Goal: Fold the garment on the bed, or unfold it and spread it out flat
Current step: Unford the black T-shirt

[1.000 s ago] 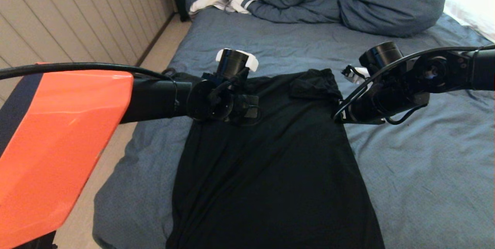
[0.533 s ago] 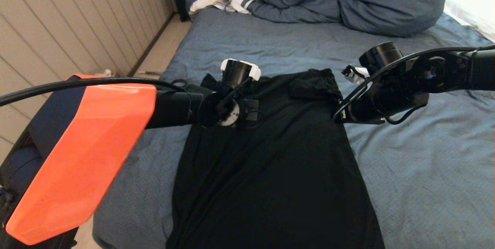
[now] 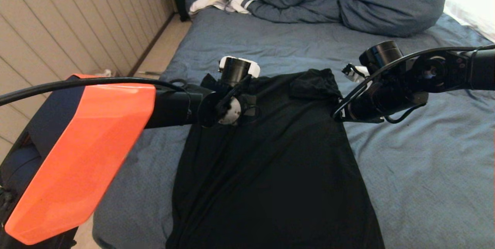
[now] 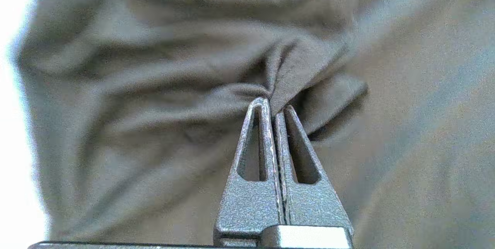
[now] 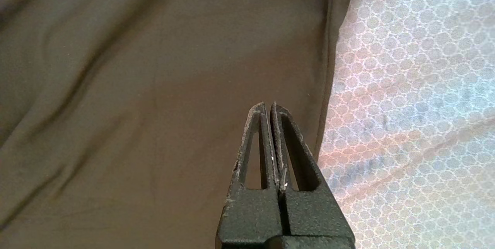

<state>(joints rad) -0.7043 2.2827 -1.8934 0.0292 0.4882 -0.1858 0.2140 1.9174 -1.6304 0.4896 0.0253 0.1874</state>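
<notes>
Item: garment [image 3: 270,171], black T-shirt, plain side up, lying lengthwise on the bed [image 3: 417,171], its far end nearest the heaped blue duvet [image 3: 348,1], with a white pillow [image 3: 473,13] at the bed's far right corner. Left gripper [image 4: 273,104] at the garment's far left corner, fingers [image 4: 255,140] pressed together and clamped on a gathered fold of the black cloth. Right gripper [image 5: 268,106] over the garment's far right hem beside the bare sheet, fingers [image 5: 251,144] together, nothing visibly between them.
</notes>
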